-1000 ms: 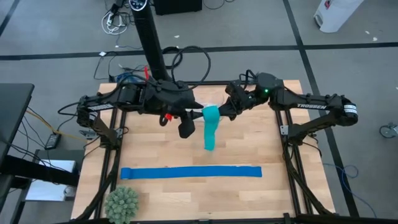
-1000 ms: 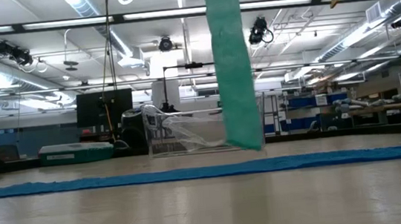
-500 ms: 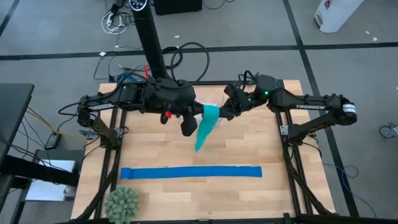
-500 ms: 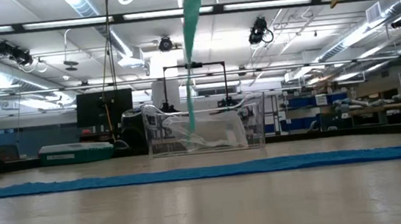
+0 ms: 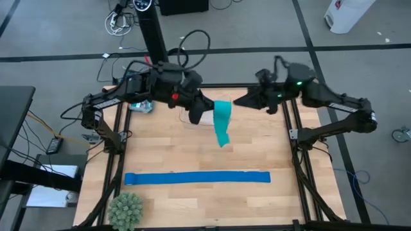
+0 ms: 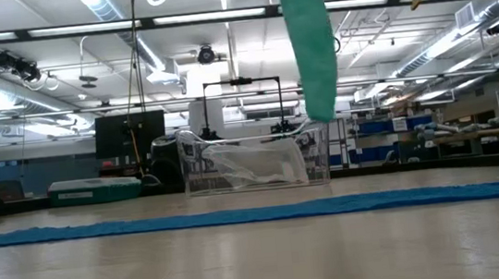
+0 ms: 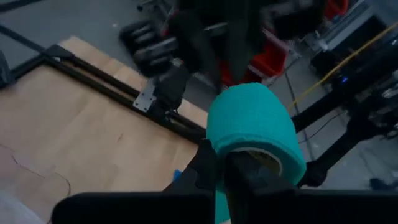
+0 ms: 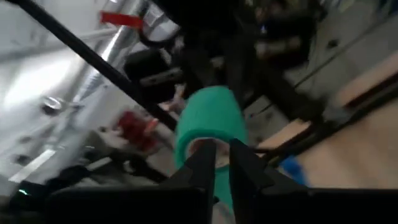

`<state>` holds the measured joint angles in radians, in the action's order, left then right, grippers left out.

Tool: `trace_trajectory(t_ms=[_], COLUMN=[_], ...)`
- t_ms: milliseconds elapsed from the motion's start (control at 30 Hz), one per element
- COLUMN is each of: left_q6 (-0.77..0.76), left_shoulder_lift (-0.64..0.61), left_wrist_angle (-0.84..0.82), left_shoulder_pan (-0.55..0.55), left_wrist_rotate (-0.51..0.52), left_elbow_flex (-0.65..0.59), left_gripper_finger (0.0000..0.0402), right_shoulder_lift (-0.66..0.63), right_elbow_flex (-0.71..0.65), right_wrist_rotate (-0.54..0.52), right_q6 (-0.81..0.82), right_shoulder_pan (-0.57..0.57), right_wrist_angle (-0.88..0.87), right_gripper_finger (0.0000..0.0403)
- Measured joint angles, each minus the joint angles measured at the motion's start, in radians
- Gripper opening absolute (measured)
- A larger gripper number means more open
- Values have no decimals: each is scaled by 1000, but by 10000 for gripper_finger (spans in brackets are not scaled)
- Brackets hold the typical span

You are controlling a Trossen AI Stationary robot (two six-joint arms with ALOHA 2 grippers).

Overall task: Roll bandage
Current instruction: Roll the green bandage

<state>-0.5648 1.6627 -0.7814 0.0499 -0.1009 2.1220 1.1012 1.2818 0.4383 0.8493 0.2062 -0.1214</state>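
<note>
Above the surface [image 5: 257, 154]'s far edge, the bandage [image 5: 222, 122] is pinched by left fingers [image 7: 239, 177]; right fingers [image 8: 208, 163], barely parted, should be kept clear, tension maintained.

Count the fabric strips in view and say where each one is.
2. The teal bandage hangs above the table's far half, partly rolled, held up by the left gripper. The blue strip lies flat across the table's near half. None appear hidden.
</note>
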Motion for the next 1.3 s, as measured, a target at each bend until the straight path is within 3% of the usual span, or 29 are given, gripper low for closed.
trace_trajectory(t_ms=[233,467,867,967,1167,1300], left_q6=[6,-124,-383,-409,-429,-435], left_shoulder_lift=[-1,14,63,68,68,68], left_wrist_angle=[174,180,136,151,174,189], left_shoulder_pan=[37,76,92,94,94,94], left_wrist_rotate=[-37,-124,-312,-329,-322,-316], left_elbow_flex=[0,0,-1,0,0,0], left_gripper_finger=[17,17,17,18,20,21], right_shoulder_lift=[-21,4,60,71,79,84], right_elbow_flex=[223,399,406,407,407,408], right_wrist_rotate=[-144,-431,-512,-560,-757,-787], right_q6=[-308,-571,-725,-788,-875,-905], right_shoulder_pan=[-33,-135,-246,-299,-389,-408], right_wrist_angle=[-280,-522,-658,-648,-615,-591], right_gripper_finger=[27,26,24,24,27,48])
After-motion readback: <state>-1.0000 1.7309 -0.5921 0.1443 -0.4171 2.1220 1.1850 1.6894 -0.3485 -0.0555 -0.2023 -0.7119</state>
